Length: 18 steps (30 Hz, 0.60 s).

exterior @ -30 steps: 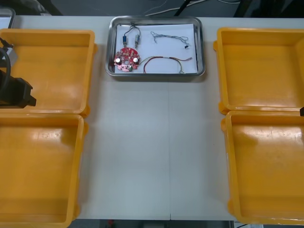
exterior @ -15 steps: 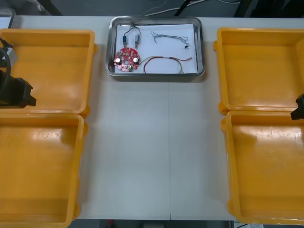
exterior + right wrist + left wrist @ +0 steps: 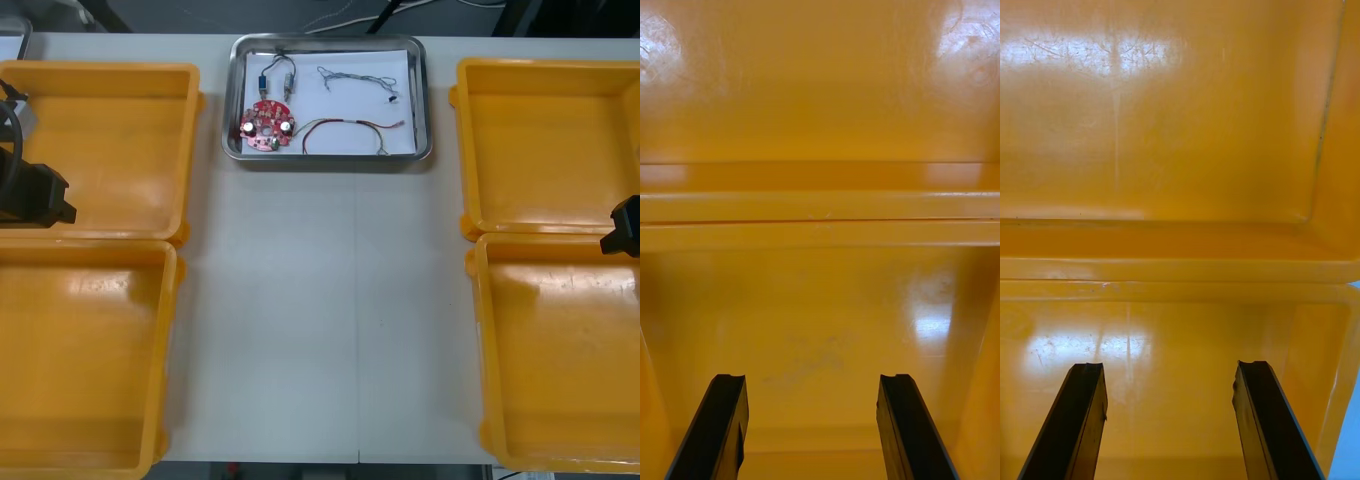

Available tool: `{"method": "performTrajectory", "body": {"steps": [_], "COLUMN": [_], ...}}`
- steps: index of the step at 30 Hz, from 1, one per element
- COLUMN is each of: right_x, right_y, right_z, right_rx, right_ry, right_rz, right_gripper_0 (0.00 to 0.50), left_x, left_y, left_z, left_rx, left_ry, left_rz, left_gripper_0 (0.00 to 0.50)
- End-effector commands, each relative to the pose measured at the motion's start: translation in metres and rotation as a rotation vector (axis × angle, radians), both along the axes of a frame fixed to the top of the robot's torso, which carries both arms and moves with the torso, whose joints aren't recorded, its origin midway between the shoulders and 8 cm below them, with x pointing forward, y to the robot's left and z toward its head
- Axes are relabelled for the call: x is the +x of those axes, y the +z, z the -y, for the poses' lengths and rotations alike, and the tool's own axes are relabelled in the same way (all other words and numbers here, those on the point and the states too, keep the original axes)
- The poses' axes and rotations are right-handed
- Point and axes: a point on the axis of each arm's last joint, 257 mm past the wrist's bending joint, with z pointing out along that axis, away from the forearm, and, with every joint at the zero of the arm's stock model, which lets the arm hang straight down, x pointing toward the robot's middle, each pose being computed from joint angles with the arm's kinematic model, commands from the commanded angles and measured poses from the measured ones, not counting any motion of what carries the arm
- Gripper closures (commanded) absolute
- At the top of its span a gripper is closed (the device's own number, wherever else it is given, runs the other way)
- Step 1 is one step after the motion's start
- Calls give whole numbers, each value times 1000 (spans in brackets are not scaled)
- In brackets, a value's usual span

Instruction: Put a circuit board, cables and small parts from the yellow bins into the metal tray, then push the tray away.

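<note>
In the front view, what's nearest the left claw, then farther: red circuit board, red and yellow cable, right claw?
1. Red circuit board, tray's left side.
2. Red and yellow cable, tray's middle-right.
3. Right claw, above right bins.

No legible text or labels

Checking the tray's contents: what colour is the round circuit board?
The circuit board is red, clearest in the front view.
</note>
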Motion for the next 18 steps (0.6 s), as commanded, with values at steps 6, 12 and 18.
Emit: {"method": "performTrajectory", "body": {"steps": [6,12,18], "right_x": [0,0,0], "right_y": [4,4,4], "right_z": [3,3,3], "right_rx": [5,5,5], "right_ry": [-14,-14,-14], "right_rz": [19,19,19], "right_gripper_0": [0,0,0], "left_x": [-2,-2,-2], "left_y": [13,13,13], "left_z": [-16,-16,-16], "left_rx": [-2,-2,-2], "left_ry": [89,89,89], "left_rz": [36,36,36], "left_gripper_0": [0,0,0]}}
